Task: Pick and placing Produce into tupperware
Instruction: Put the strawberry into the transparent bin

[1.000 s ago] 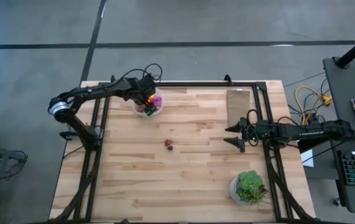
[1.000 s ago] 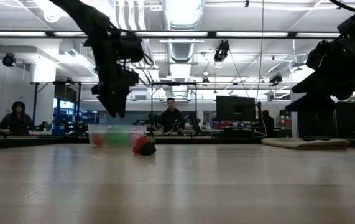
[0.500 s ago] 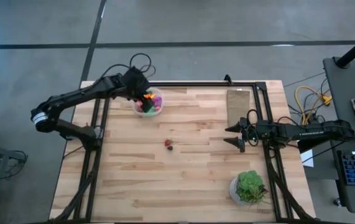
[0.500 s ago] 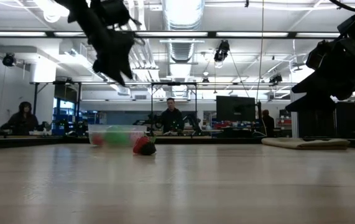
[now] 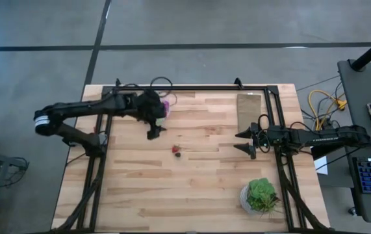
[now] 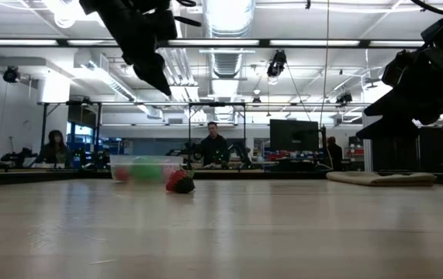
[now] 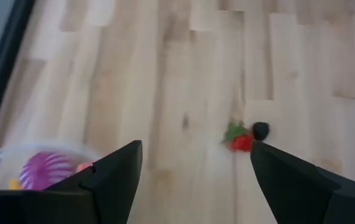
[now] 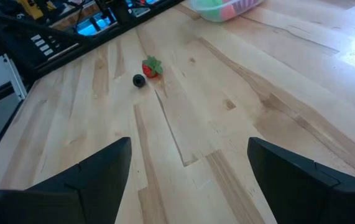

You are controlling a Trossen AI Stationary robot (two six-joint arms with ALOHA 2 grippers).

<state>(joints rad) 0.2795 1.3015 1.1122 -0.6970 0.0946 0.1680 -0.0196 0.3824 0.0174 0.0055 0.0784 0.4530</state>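
The tupperware [image 7: 33,170], a clear round bowl, stands on the table's far left part and holds a purple cluster with green and red pieces; in the high view my left arm covers most of the tupperware [image 5: 166,106]. A red piece with a green leaf [image 7: 240,142] and a small dark ball [image 7: 261,130] lie on the bare wood near the table's middle [image 5: 176,151]. My left gripper [image 5: 156,131] hangs open high above the table, just near of the bowl, and nothing sits between its fingers. My right gripper [image 5: 247,142] waits open at the table's right side.
A leafy plant in a white pot [image 5: 260,195] stands at the near right corner. A flat tan cloth [image 5: 250,110] lies at the far right. Bare wood surrounds the red piece [image 8: 150,67]. People sit at desks in the room behind [image 6: 214,147].
My left gripper has risen from just over the tupperware, then swung toward the table's near edge and a little right, toward the red piece. The bowl and the loose pieces have stayed where they were.
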